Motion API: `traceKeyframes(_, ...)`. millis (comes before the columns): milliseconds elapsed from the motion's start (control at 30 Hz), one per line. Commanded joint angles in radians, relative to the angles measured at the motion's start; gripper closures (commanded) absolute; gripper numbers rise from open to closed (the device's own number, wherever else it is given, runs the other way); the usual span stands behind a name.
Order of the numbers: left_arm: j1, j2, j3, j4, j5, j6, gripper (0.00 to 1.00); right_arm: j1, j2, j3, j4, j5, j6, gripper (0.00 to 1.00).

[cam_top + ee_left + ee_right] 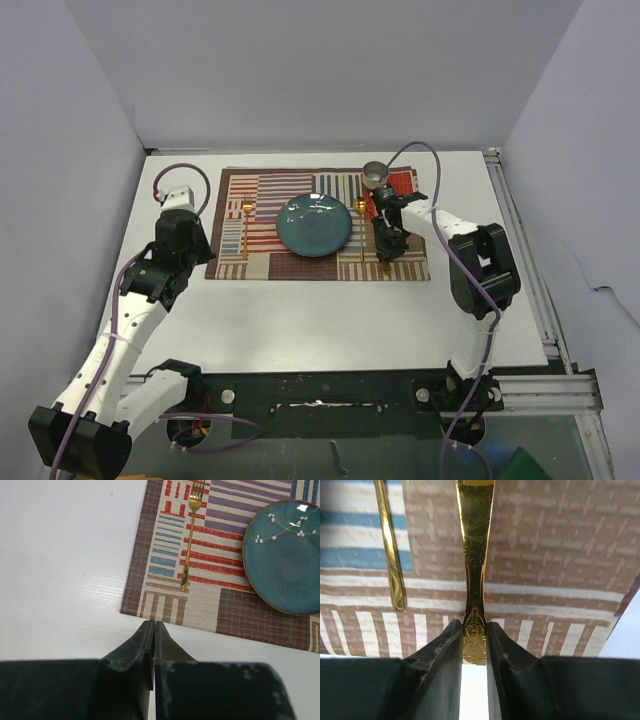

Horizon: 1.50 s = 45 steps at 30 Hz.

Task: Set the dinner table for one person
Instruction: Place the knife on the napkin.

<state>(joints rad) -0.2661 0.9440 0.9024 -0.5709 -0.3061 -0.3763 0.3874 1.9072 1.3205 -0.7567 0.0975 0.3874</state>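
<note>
The right gripper grasps a gold handle at the placemat lower edge; the left gripper is clenched (nothing inside) over the white table.

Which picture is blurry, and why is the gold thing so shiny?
Right wrist view: light gleams off the handle; the right fingers up close look soft. Left wrist view: fork sharp, left fingers fuzzy. Top view: evenly lit, clear.
</note>
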Motion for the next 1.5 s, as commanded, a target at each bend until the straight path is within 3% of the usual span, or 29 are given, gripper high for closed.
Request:
traceKeyframes(0,0.011,0.002,0.001,0.054,0.009,0.019,1.00,-0.019,0.013,0.104,-0.001,-0.036,-0.033,1.00)
traceKeyframes(267,0.018,0.004,-0.003,0.057,0.021,0.019,1.00,-0.027,0.054,0.166,-0.009,-0.050,-0.031,1.00)
traceKeyframes(1100,0.027,0.004,-0.014,0.062,0.054,0.019,1.00,-0.028,0.063,0.112,0.031,-0.067,-0.001,1.00)
traceKeyframes(1167,0.028,0.006,-0.014,0.063,0.056,0.020,1.00,-0.028,0.059,0.103,0.040,-0.069,-0.001,0.69)
traceKeyframes(1233,0.028,0.009,-0.013,0.064,0.059,0.020,1.00,-0.028,0.047,0.089,0.052,-0.075,0.002,0.55)
traceKeyframes(1300,0.028,0.009,-0.015,0.063,0.059,0.019,1.00,-0.028,0.033,0.075,0.065,-0.079,0.005,0.47)
traceKeyframes(1467,0.031,0.010,-0.017,0.065,0.064,0.017,1.00,-0.021,-0.007,0.040,0.081,-0.095,0.012,0.44)
